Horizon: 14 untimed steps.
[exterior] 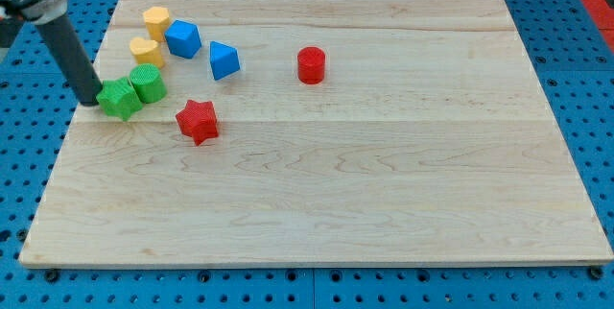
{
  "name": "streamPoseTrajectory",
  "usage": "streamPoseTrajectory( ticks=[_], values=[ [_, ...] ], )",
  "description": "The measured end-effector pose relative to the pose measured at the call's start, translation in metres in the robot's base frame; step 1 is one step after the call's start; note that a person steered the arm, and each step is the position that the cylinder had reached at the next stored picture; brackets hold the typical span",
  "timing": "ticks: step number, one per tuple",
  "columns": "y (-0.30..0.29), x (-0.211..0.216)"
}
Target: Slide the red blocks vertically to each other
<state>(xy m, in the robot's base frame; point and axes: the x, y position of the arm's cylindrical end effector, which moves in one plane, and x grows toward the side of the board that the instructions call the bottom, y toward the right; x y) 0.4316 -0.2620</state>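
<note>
my tip (91, 101): dark rod's lower end, no fingers or jaws to open or shut, holding nothing; set at the board's left edge, just beside the green star (118, 100), apparently touching its left side

green star: pressed against green cylinder (148, 83) on its upper right; likely parked here as clutter, not task items

yellow blocks (156, 19), (146, 52): one behind the other on the board toward the view's top, near the blue pair (182, 38), (224, 59)

red star (198, 121): below and right of the green pair, free on all sides

red cylinder (311, 64): well apart, toward the view's right and higher up

wooden board (384, 203): bare over the right and lower parts

status: red pair offset sideways, not yet in one vertical line; tip on the wrong side of the greens for a clean push, probably needing to go around them to reach the star
</note>
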Motion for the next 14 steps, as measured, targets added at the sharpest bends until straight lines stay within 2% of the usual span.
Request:
streamPoseTrajectory(
  ticks=[2, 3, 4, 5, 6, 7, 8, 9, 11, 12, 13, 14],
  values=[
    [0.04, 0.049],
    [0.075, 0.047],
    [0.103, 0.006],
    [0.157, -0.004],
    [0.191, 0.01],
    [0.195, 0.038],
    [0.211, 0.043],
    [0.213, -0.017],
    [0.292, -0.073],
    [0.24, -0.078],
    [0.306, -0.062],
    [0.354, -0.095]
  ],
)
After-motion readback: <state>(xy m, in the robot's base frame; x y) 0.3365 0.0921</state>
